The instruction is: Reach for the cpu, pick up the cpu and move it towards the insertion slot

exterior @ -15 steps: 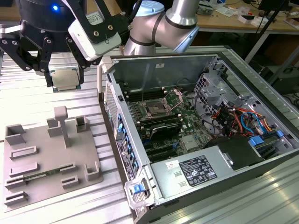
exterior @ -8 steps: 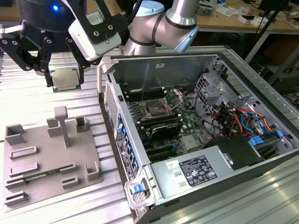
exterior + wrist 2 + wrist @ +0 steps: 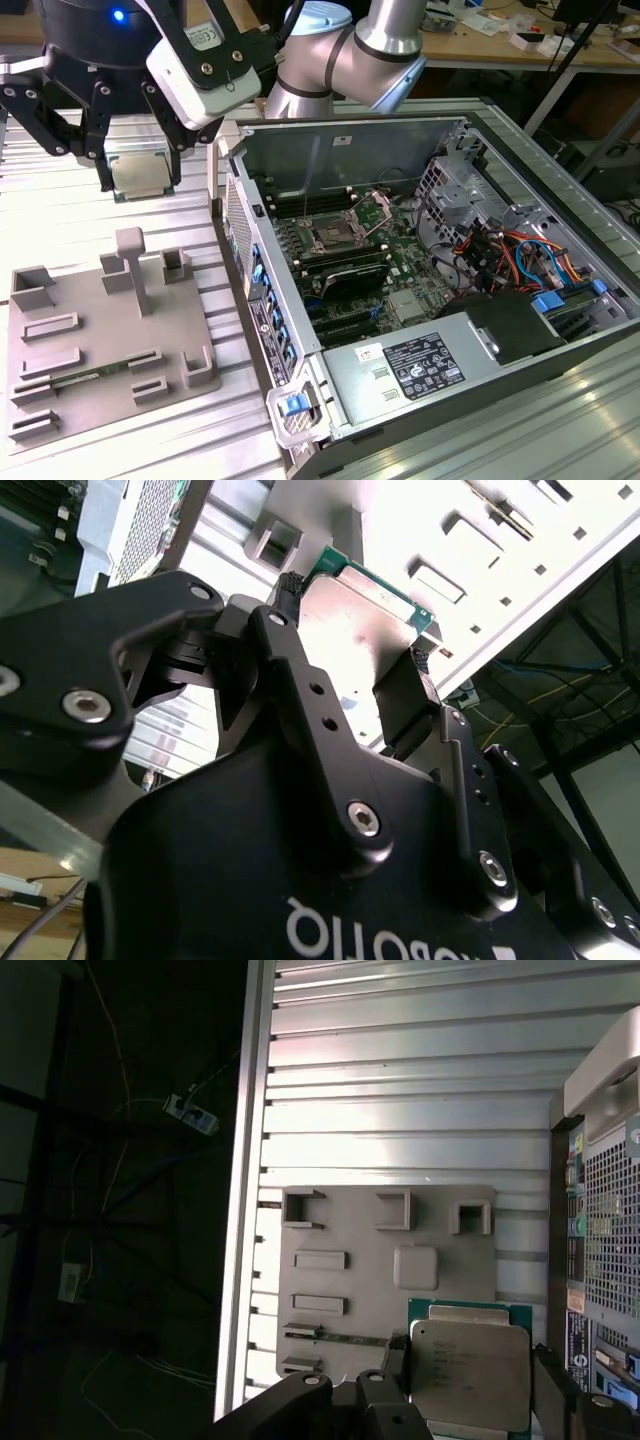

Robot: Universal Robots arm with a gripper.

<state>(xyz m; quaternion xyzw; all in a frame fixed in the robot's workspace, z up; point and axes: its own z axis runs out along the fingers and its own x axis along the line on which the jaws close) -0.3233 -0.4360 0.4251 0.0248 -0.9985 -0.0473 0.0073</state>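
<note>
A: About the fingers (image 3: 405, 700) of the black gripper (image 3: 138, 182): open or closed?

B: Closed. Clamped on the cpu (image 3: 470, 1370), the thin flat square chip with pale silver metal top and green rim. Pressing on two opposite edges, visible in both wrist views.

A: And where to find the chip?

B: Lifted in the air, about level, metal top facing up to the wrist. Hanging over the ribbed aluminium table (image 3: 60, 225), near one edge of the large grey plastic plate with raised blocks (image 3: 110, 320), touching neither. Just beside the outer wall of the open metal computer case (image 3: 330, 150), at the exterior view's left of it.

A: Close to the insertion slot (image 3: 335, 235), the square socket with shiny metal frame and dark centre?

B: No, well apart. Located on the green board (image 3: 405, 268) inside the case, behind the case wall.

A: How to judge the handling?

B: Probably very light and stiff, without bending under the clamp. Smooth on the metal top, so likely slippery there. Presumably fragile on the underside, not visible here. Best taken by the opposite edges of the rim, as now, with gentle squeeze only, never by the flat faces.
</note>
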